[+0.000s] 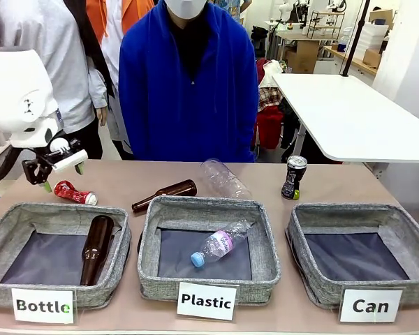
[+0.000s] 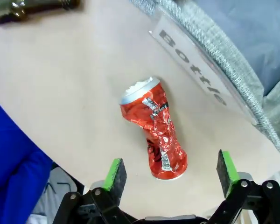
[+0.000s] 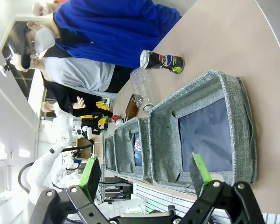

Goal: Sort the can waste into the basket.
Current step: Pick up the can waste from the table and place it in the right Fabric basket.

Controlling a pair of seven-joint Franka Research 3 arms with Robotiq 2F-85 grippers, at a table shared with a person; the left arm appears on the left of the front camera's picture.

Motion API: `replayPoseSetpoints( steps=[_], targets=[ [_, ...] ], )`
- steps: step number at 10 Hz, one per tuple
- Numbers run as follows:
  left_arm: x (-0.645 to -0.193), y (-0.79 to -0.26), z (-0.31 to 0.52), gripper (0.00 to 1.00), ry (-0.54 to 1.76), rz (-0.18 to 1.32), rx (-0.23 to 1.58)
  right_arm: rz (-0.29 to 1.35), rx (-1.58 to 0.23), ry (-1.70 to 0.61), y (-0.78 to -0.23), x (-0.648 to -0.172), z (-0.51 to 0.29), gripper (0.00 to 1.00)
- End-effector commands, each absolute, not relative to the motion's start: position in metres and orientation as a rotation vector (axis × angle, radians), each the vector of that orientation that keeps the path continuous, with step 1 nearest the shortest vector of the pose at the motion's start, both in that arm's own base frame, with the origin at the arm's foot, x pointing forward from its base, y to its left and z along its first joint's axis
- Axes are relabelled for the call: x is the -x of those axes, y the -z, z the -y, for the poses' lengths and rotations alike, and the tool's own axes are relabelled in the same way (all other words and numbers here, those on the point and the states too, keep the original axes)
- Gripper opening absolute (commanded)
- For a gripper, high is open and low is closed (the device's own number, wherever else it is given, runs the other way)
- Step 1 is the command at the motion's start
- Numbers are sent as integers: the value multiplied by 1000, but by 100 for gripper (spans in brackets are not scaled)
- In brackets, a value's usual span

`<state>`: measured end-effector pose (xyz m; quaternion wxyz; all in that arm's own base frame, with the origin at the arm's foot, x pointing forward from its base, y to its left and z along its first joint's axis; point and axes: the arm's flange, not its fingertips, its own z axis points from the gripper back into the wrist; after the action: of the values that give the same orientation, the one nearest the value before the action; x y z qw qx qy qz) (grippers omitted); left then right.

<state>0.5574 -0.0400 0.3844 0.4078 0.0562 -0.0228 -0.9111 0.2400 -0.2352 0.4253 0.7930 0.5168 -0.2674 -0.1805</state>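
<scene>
We count three grey baskets in a row on the worktop (image 1: 126, 178), each with one white label: "Bottle" (image 1: 43, 306), "Plastic" (image 1: 207, 301) and "Can" (image 1: 371, 306). The Plastic basket (image 1: 207, 204) stands in the middle, with the Bottle basket (image 1: 56, 209) to its left and the Can basket (image 1: 349, 210) to its right.

There are two cans. The crushed red can (image 1: 75, 192) lies behind and left of the Plastic basket. The dark can (image 1: 293, 177) stands upright behind and right of it, and its print is too small to read.

There are two brown bottles, one (image 1: 96, 248) in the Bottle basket and one (image 1: 165, 195) just behind the Plastic basket. Of the two clear bottles, one (image 1: 220, 244) is inside the Plastic basket and one (image 1: 225, 179) is behind it.

The left gripper (image 1: 63, 178) is spread above the red can, not touching it. The right gripper (image 3: 144, 169) is spread with nothing between its fingers.
</scene>
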Motion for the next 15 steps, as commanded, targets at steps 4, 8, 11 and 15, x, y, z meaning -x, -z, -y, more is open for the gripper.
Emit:
replayPoseSetpoints(
  steps=[4,8,11,15],
  targets=[
    [-577,-341,28,100,2294,70,-59,610,-1126,369,-426,-242,236,100],
    [-588,-326,35,100,2300,12,-97,610,-1126,369,-426,-242,236,100],
    [-591,-323,34,42,2315,-16,-92,610,-1126,369,-426,-242,236,100],
    [-592,-323,33,0,2312,-24,-125,610,-1126,369,-426,-242,236,100]
  ],
)
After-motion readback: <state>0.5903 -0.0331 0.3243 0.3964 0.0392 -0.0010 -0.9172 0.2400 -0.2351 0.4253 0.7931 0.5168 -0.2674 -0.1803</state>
